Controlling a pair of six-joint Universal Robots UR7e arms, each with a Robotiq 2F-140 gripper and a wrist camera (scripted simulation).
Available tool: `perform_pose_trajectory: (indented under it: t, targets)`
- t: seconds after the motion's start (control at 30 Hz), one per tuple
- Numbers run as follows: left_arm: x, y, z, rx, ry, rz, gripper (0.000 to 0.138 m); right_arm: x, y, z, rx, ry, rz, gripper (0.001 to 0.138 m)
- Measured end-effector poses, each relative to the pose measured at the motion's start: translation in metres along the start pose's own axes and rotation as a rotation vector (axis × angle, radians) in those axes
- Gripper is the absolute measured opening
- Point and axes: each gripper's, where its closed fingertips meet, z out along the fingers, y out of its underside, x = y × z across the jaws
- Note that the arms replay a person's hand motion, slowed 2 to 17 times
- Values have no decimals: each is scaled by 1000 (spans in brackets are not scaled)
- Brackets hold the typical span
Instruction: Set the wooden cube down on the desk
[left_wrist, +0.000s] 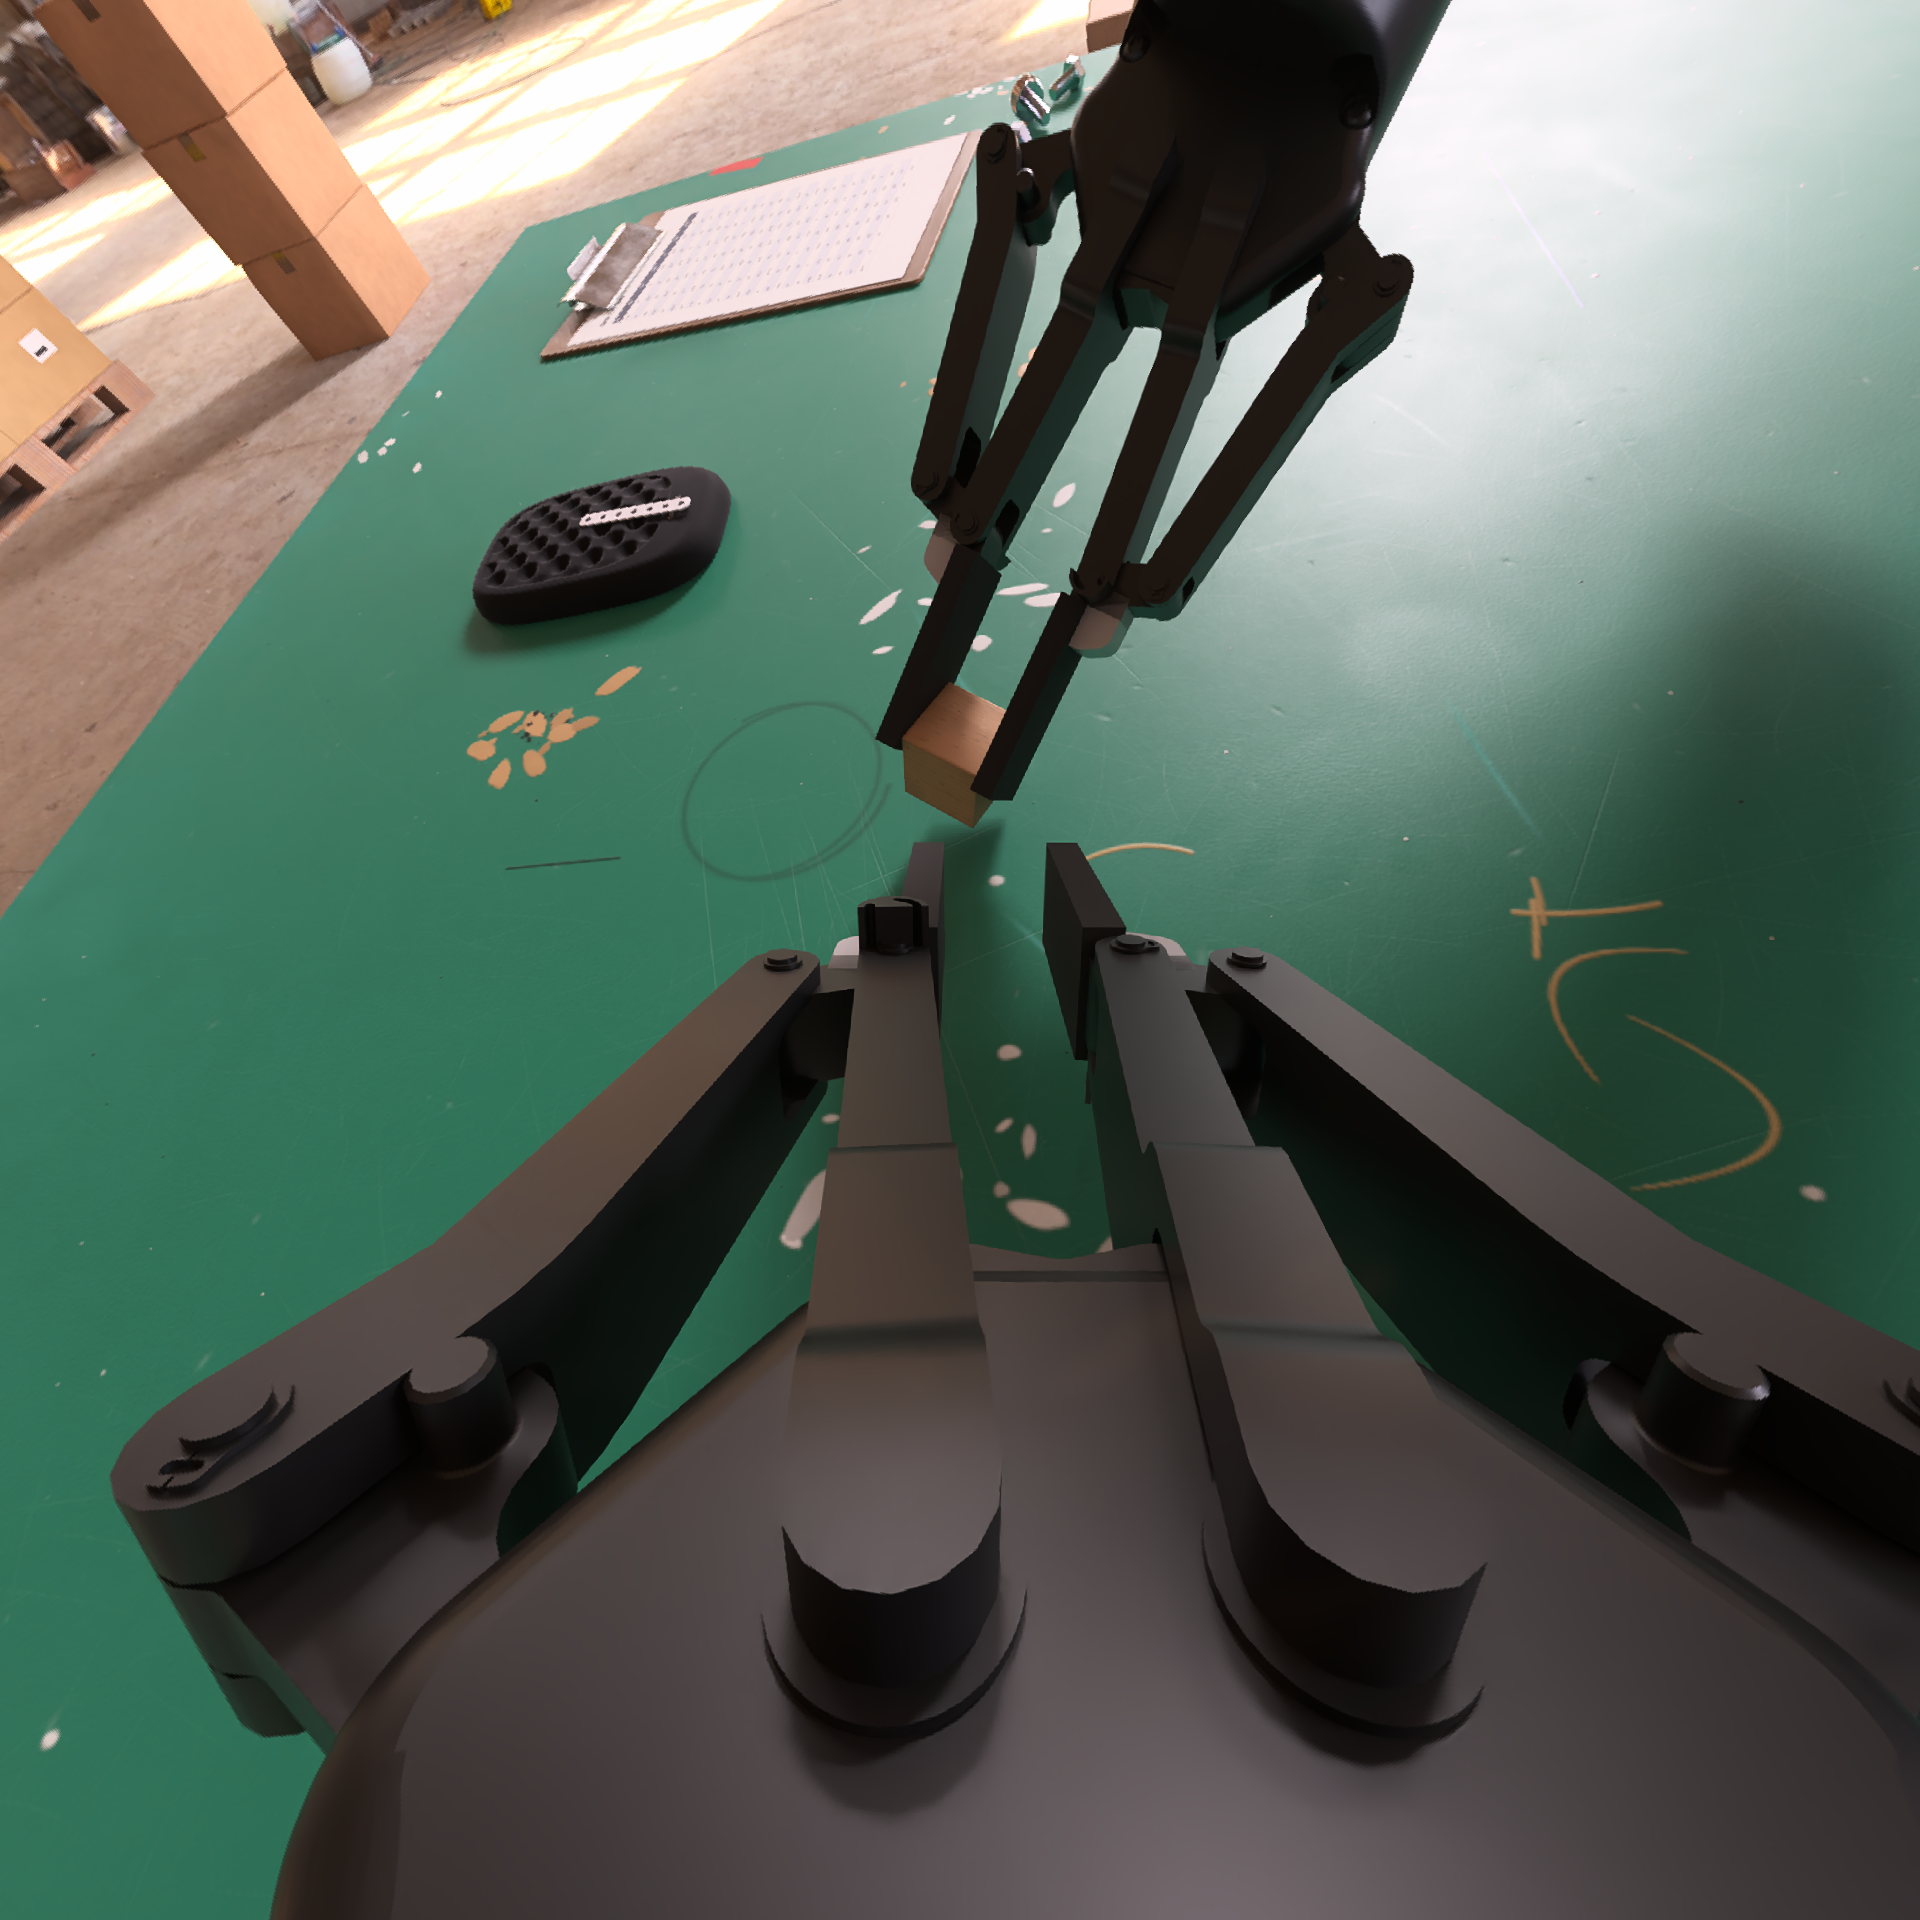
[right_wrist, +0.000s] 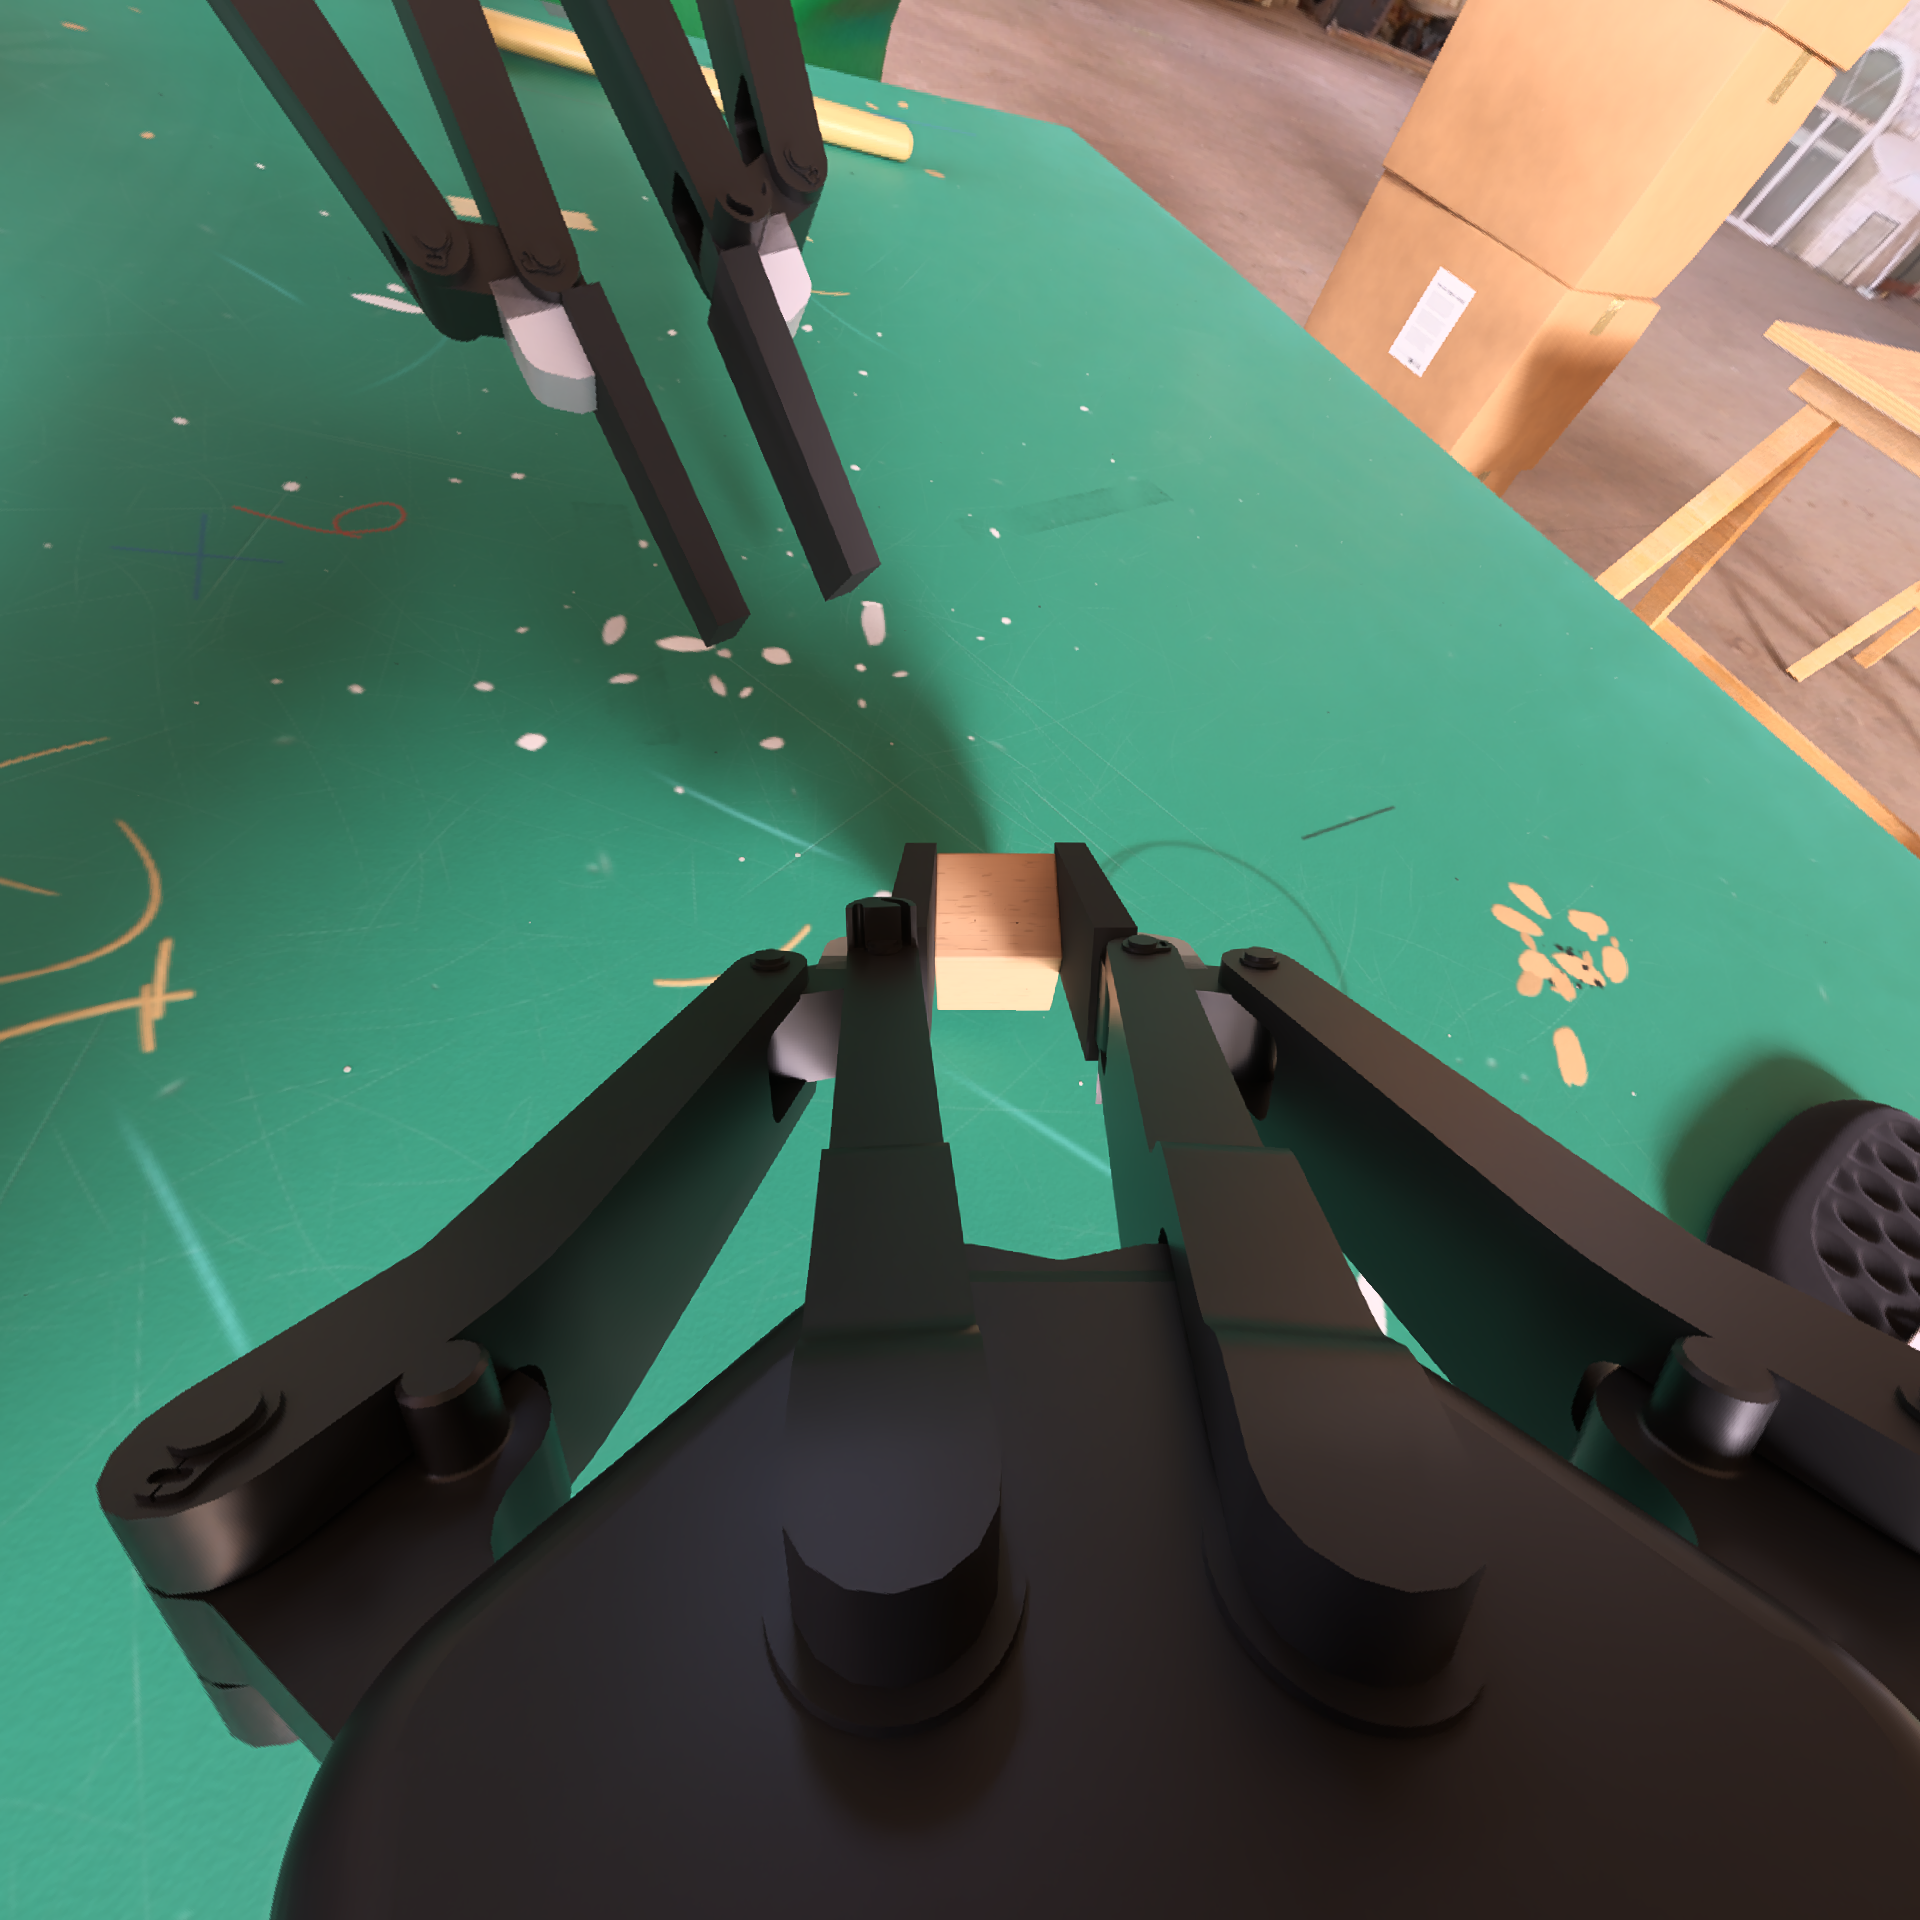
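Your left gripper (left_wrist: 992, 868) hung empty, jaws parted slightly. Your right gripper (right_wrist: 995, 868) pinched the wooden cube (right_wrist: 995, 925) just above the green counter (right_wrist: 1247, 623); you were mid-lowering, I judge. Next: descend to contact, then spread those jaws.

We're in a warehouse-like workshop here: tall brown cardboard boxes (left_wrist: 249, 177) on bare concrete floor (left_wrist: 156, 582), beside a scratched, paint-flecked green desk (left_wrist: 312, 1039).

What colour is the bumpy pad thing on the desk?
The bumpy pad is black, with rows of dimples and a small silvery strip on top. The left wrist view shows it best.
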Motion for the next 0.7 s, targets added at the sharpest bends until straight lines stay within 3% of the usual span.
perform_pose_trajectory:
  t: [0.7]
  targets:
    - [0,0,0,-2,0,2,25,5,6,0,-45,-13,96,30]
